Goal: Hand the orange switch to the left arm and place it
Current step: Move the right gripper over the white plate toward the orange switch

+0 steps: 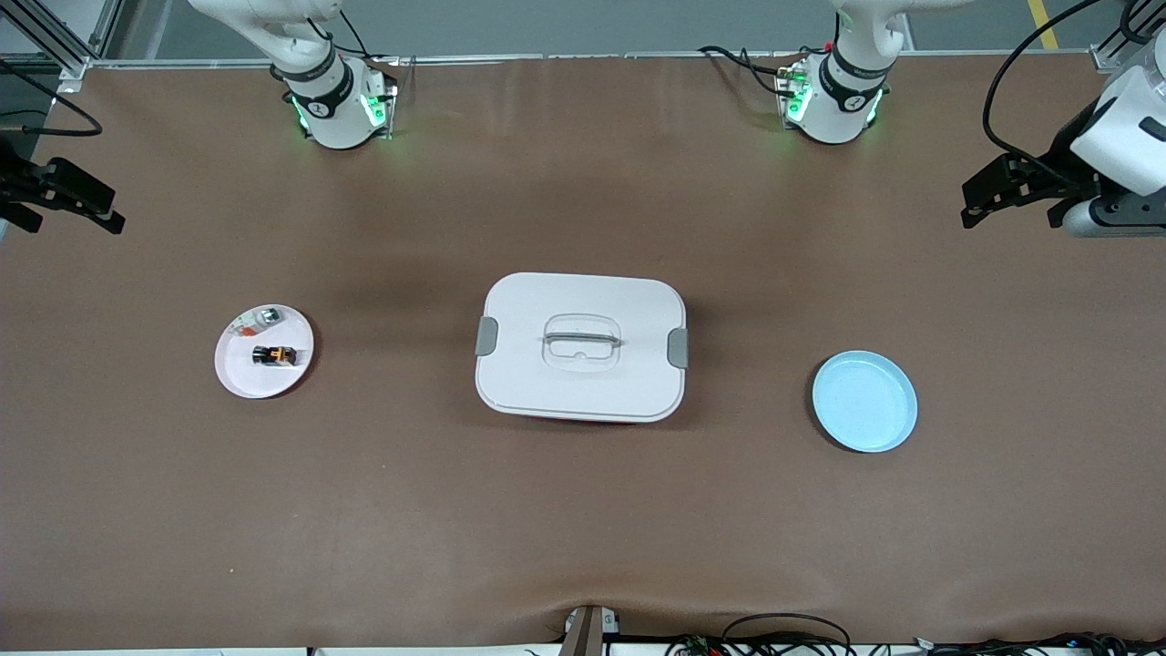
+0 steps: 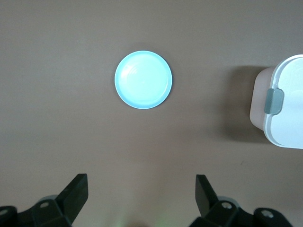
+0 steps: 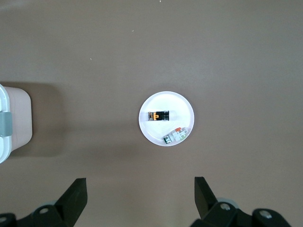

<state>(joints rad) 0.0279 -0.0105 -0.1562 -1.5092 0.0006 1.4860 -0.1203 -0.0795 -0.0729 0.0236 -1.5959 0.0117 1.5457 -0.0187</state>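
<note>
Switch (image 1: 276, 354) lies on pink plate (image 1: 239, 375) at my right arm's end, beside clear-grey part (image 1: 257, 319). Box (image 1: 581, 346) sits mid-table, blocking direct path to blue plate (image 1: 865, 402). My right gripper (image 1: 64, 196) and left gripper (image 1: 1011, 187) hang high over table ends, jaws wide, holding nothing.

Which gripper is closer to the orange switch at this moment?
Right. The right gripper hangs open at the right arm's end, near the pink plate holding the orange switch. The left gripper hangs open at the left arm's end.
</note>
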